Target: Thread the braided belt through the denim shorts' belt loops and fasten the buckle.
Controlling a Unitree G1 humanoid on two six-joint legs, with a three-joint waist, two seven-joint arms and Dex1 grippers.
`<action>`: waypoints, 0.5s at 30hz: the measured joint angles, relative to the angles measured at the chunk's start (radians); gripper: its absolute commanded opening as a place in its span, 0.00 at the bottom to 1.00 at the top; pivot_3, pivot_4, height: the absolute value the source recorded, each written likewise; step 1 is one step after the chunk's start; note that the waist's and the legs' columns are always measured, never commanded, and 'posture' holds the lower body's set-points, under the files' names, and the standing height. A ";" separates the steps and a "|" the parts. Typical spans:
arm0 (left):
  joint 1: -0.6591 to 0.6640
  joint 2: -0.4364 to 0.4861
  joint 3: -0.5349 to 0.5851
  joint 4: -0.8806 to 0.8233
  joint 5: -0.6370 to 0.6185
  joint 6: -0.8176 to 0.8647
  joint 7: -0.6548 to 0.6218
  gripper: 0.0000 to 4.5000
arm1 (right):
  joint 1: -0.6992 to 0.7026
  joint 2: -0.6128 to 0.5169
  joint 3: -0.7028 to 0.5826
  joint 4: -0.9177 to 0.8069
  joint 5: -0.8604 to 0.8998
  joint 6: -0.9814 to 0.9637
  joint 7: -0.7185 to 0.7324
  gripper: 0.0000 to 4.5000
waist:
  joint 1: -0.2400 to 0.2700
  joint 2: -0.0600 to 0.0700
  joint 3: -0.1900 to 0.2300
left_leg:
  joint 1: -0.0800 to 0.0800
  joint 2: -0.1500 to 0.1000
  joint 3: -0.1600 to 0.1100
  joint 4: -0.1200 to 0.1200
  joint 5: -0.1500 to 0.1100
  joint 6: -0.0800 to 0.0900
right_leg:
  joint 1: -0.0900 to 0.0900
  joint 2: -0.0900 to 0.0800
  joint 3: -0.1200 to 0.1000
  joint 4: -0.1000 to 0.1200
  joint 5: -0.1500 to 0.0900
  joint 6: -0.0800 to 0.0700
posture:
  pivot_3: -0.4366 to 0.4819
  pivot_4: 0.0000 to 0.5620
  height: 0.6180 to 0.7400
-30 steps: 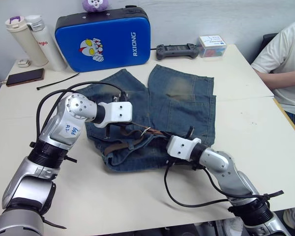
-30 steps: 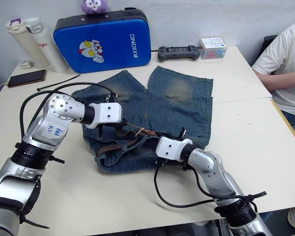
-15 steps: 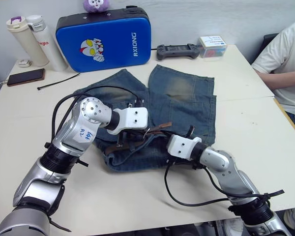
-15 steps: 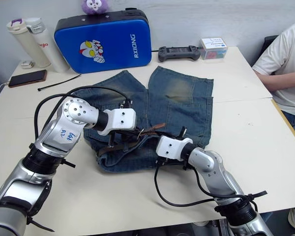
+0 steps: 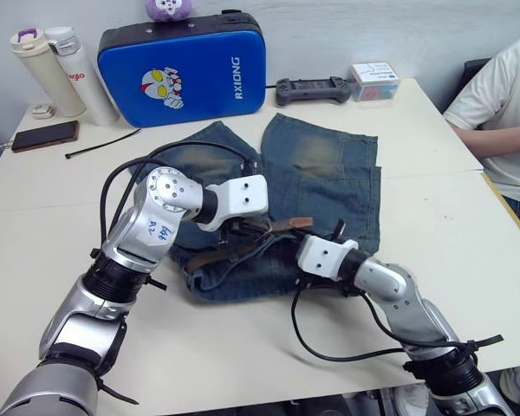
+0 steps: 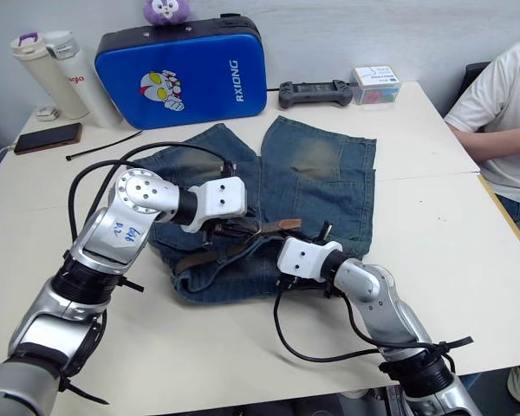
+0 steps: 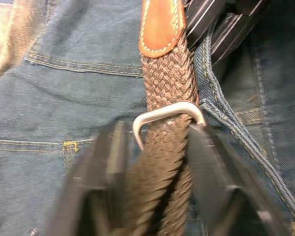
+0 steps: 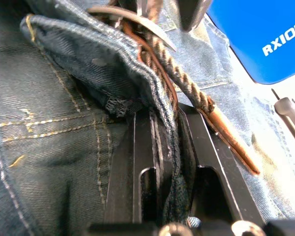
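Your left gripper (image 7: 152, 162) is opening around the braided belt (image 7: 167, 83) behind the buckle (image 7: 168, 114); right gripper (image 8: 168, 162) pinches the denim shorts (image 5: 329, 173) waistband; buckle unfastened.

Count from my side: one pair of denim shorts (image 5: 329, 186), one braided belt (image 7: 167, 88) with one buckle (image 7: 168, 114). One blue hard case (image 5: 184, 68), two bottles (image 5: 56, 69), one phone (image 5: 43, 135), one game controller (image 5: 312, 87), one small box (image 5: 374, 81), one plush toy (image 5: 169, 9). One person (image 5: 503, 104). Belt loops: can't count, bunched.
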 measured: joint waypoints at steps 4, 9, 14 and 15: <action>-0.022 0.043 0.033 -0.027 -0.086 0.037 -0.050 0.99 | -0.001 -0.004 -0.001 -0.001 0.009 0.006 0.021 0.00 | 0.002 0.000 0.000 | 0.000 0.000 0.000 0.000 0.000 0.000 | 0.000 0.000 0.000 0.000 0.000 0.000 | 0.48 0.27 1.00; -0.036 0.080 0.124 -0.027 -0.189 0.123 -0.068 0.99 | -0.001 -0.030 -0.005 -0.029 0.049 0.044 0.082 0.00 | 0.001 0.000 0.000 | 0.000 0.000 0.000 0.000 0.000 0.000 | 0.000 0.000 0.000 0.000 0.000 0.000 | 0.48 0.27 1.00; -0.041 0.121 0.178 -0.021 -0.273 0.178 -0.068 1.00 | 0.006 -0.069 -0.014 -0.105 0.120 0.155 0.174 0.29 | 0.002 0.000 0.000 | 0.000 0.000 -0.001 0.000 0.000 0.000 | 0.001 0.000 0.000 -0.001 0.000 0.000 | 0.48 0.27 1.00; -0.041 0.132 0.179 -0.019 -0.280 0.177 -0.067 1.00 | 0.009 -0.077 -0.014 -0.124 0.136 0.171 0.193 0.39 | 0.002 0.000 0.000 | 0.000 0.000 -0.001 0.000 0.000 0.000 | 0.001 0.000 0.000 -0.001 0.000 0.000 | 0.48 0.27 1.00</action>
